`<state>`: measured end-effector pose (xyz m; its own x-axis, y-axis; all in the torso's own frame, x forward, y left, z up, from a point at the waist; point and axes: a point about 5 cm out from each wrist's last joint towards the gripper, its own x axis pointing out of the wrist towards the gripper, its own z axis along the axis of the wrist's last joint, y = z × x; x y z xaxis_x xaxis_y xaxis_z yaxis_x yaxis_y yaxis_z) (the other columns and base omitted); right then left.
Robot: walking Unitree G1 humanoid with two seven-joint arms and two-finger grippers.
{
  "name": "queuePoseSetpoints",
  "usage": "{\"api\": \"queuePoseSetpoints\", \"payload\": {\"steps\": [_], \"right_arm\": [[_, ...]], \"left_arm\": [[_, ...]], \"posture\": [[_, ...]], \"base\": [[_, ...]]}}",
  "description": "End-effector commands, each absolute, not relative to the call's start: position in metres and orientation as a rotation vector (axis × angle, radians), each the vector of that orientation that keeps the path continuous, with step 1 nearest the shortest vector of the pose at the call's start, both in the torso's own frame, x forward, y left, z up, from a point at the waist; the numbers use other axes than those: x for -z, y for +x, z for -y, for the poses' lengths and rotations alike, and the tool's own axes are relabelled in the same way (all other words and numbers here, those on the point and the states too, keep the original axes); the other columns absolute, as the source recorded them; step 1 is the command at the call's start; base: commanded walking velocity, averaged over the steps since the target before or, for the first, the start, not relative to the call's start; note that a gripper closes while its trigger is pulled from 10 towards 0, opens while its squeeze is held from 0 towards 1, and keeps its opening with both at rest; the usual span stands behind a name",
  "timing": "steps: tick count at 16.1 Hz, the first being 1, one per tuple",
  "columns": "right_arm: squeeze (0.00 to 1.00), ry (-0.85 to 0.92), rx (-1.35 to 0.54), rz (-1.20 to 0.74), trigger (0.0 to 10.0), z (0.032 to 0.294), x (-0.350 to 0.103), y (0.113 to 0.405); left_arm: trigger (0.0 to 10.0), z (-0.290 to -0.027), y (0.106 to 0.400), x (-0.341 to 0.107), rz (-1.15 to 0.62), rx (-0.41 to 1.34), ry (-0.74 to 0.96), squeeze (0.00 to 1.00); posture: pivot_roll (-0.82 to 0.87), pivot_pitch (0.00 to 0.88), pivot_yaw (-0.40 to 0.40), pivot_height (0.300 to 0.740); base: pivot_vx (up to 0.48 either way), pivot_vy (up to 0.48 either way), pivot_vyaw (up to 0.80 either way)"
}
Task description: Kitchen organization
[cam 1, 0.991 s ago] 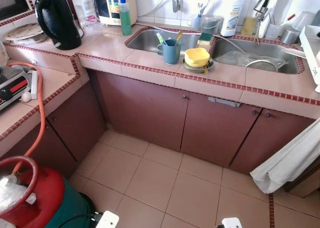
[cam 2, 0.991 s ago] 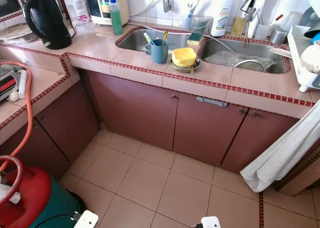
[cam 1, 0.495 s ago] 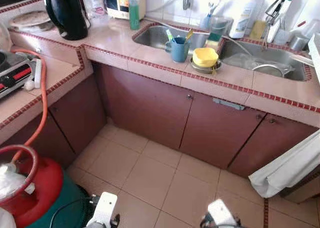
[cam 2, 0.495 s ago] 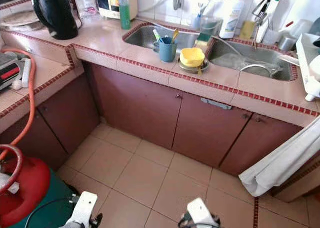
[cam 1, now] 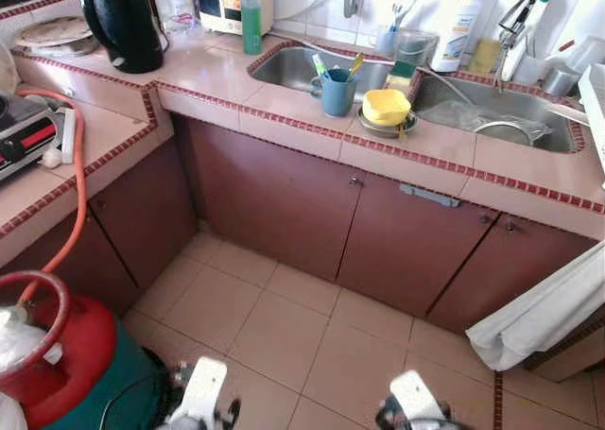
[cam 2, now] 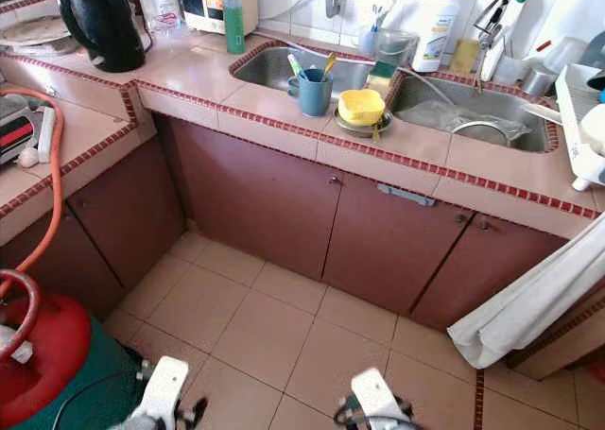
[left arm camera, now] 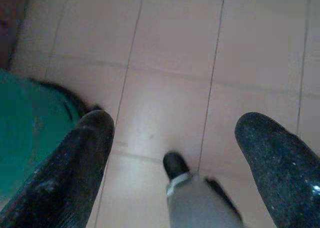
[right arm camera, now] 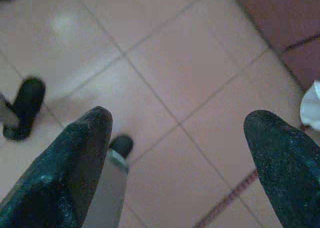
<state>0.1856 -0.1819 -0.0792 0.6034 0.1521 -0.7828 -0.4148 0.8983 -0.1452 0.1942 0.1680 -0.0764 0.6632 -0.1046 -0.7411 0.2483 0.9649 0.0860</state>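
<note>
While both the left hand (left arm camera: 175, 153) and right hand (right arm camera: 177, 153) hang spread and empty over the floor (cam 1: 284, 326), the blue cup (cam 1: 337, 92) and yellow bowl (cam 1: 387, 107) sit unsorted on the surface (cam 1: 284, 104); organizing appears not begun.

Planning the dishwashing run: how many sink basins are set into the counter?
2: the left basin behind the blue cup, the right basin holding a metal strainer.

Glossy tiled floor (cam 1: 284, 345); steel sink (cam 1: 293, 69); seemingly plastic bowl (cam 1: 386, 107).
</note>
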Motion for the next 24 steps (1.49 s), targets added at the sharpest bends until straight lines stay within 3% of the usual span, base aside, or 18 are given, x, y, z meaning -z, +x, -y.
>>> {"api": "queuePoseSetpoints", "payload": {"steps": [1,11,12,13,18,19,20,24], "right_arm": [[1.0,-0.319,-0.322,-0.825,10.0,0.185,0.074,0.193],[1.0,-0.142,-0.286,-0.24,10.0,0.169,-0.02,0.297],[1.0,-0.143,-0.288,-0.17,10.0,0.168,-0.034,0.306],[1.0,-0.121,-0.276,-0.075,10.0,0.167,-0.055,0.319],[1.0,-0.063,-0.283,0.104,10.0,0.156,-0.094,0.323],[0.06,-0.067,-0.292,0.143,10.0,0.153,-0.102,0.319],[0.0,-0.063,-0.296,0.179,10.0,0.152,-0.108,0.315],[0.0,-0.13,-0.285,0.258,10.0,0.157,-0.124,0.298]], "left_arm": [[10.0,-0.168,0.205,0.069,-0.767,0.198,0.167,1.0],[10.0,-0.155,0.298,-0.029,-0.173,0.245,0.095,1.0],[10.0,-0.157,0.305,-0.042,-0.115,0.233,0.101,0.83],[10.0,-0.161,0.309,-0.059,-0.039,0.225,0.108,0.0],[10.0,-0.164,0.298,-0.097,0.092,0.235,0.071,0.0],[10.0,-0.165,0.293,-0.107,0.119,0.234,0.06,0.0],[10.0,-0.167,0.288,-0.115,0.137,0.236,0.042,0.0],[10.0,-0.171,0.273,-0.12,0.129,0.232,0.069,0.0]], "posture": [[0.02,0.0,-0.047,0.74],[-0.03,0.009,-0.024,0.74],[-0.03,0.01,-0.022,0.74],[-0.04,0.015,-0.015,0.74],[-0.05,0.023,-0.009,0.74],[-0.05,0.021,-0.008,0.74],[-0.05,0.02,-0.007,0.74],[-0.04,0.018,-0.008,0.74]], "base": [[0.0,0.0,0.0],[0.0,0.0,0.0],[0.0,0.0,0.0],[0.0,0.0,0.0],[0.0,0.0,0.0],[0.0,0.0,0.0],[0.0,0.0,0.0],[0.0,0.0,0.0]]}}
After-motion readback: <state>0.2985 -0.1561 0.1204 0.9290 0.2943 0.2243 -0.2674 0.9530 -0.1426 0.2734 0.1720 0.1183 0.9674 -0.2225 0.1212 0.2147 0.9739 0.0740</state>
